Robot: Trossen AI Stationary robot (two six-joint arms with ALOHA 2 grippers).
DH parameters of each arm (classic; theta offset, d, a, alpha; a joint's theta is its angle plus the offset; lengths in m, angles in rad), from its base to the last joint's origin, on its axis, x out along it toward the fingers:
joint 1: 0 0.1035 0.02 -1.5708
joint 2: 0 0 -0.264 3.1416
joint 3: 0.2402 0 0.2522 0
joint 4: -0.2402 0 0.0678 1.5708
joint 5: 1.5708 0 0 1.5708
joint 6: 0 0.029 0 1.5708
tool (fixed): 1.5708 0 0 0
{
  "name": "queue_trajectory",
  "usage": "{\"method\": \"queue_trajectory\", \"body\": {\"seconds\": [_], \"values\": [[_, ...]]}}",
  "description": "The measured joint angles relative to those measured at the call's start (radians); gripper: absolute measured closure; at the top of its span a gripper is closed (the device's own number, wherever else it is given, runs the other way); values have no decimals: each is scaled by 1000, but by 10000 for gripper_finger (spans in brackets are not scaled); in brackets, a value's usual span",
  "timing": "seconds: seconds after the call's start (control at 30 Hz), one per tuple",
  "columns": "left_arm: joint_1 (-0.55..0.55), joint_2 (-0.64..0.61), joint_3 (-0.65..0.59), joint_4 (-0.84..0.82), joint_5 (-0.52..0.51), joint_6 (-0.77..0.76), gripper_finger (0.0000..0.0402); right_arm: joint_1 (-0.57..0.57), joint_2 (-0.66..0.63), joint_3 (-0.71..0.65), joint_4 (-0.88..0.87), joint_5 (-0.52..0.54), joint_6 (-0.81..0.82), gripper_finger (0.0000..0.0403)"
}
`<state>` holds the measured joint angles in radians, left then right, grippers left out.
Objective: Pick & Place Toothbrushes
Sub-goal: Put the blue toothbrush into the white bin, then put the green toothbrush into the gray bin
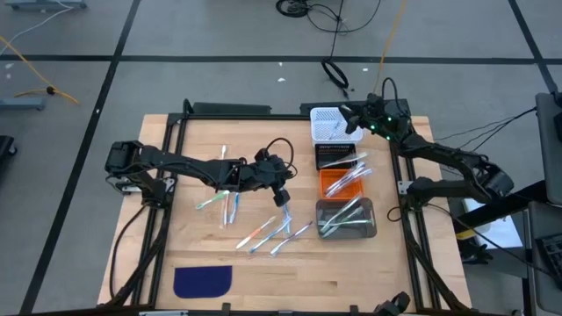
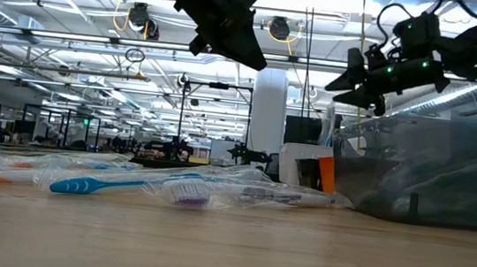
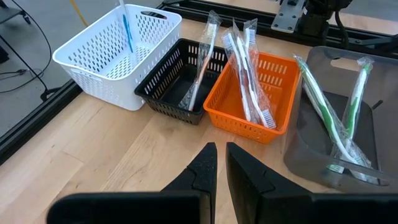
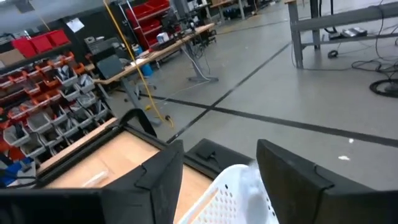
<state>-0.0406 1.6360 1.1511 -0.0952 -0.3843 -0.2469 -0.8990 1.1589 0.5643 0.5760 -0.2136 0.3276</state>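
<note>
We see toothbrushes [image 1: 263,230] loose on the tabletop [image 1: 351,272] and others sorted into white [image 3: 106,59], black [image 3: 171,84], orange [image 3: 277,93] and grey [image 3: 373,124] bins. Right tool [image 1: 349,118], open and empty, hangs above the white bin; left tool [image 1: 284,198], nearly closed, holds nothing.

We see four bins in a row on the right of the wooden table [image 1: 193,254]: a white basket [image 1: 327,123] farthest, then a black basket [image 1: 338,156], an orange basket [image 1: 341,182] and a grey bin [image 1: 347,219] nearest. A dark blue cloth [image 1: 202,281] lies near left.
</note>
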Motion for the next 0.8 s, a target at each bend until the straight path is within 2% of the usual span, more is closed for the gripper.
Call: {"method": "queue_trajectory", "body": {"seconds": [0.3, 0.5, 0.7, 0.8], "values": [[0, 0, 0, 0, 0, 3, 371, 4, -120, 0, -148, 4, -36, 209], [0, 0, 0, -16, 3, 5, 371, 18, -147, 1, -184, 0, -33, 209], [0, 0, 0, -88, 130, 54, 371, 79, -151, 1, -217, 0, -63, 211], [-1, 1, 0, -136, 173, 10, 371, 114, -151, 1, -218, -1, -78, 211]]}}
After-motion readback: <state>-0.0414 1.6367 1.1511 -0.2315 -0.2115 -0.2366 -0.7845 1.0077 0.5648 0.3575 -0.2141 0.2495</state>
